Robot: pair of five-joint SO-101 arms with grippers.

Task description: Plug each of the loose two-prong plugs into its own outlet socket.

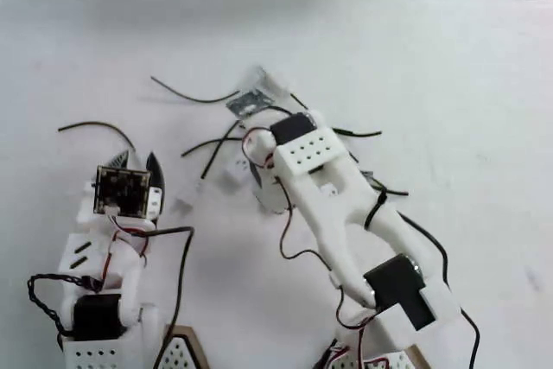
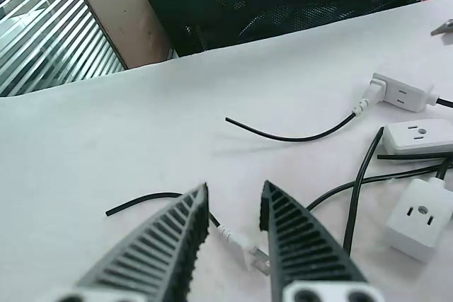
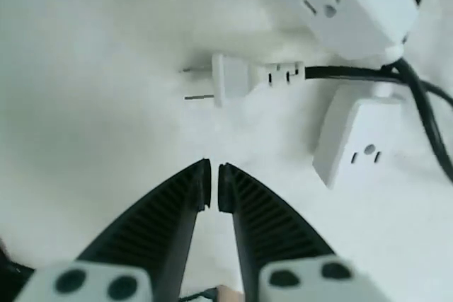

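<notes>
White plug (image 3: 233, 79) was spotted just ahead of the right gripper (image 3: 214, 167) — lying crosswise, jaws all but shut, empty; left gripper (image 2: 235, 187) was set wide, seemingly astride a second plug (image 2: 244, 249).

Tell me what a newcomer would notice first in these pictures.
The left end effector hangs open over a loose white plug on the white table. The right end effector, shut and empty, points toward a second loose plug lying near a white outlet socket. From above, black cords sprawl across the table around the arms.
</notes>
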